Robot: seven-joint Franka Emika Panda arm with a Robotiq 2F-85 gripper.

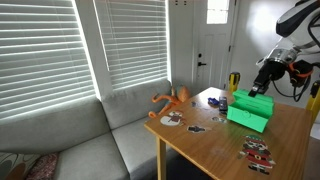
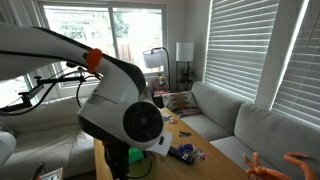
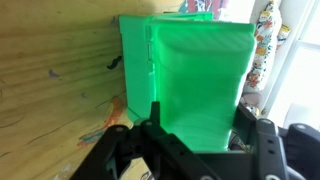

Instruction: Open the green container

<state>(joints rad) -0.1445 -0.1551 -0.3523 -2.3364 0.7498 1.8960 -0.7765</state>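
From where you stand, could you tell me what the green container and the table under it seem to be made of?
The green container looks like plastic: uniform bright colour, smooth faces with a soft sheen. The table looks like wood or veneer, satin finish: light brown with grain lines in the wrist view.

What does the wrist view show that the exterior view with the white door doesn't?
Only the wrist view shows the green container close up, filling much of the picture, and a small dark mark on the wood. Only the exterior view shows the grey sofa, the window blinds, the white door and an orange toy. Both show the green container, the wooden table and the gripper close to the container.
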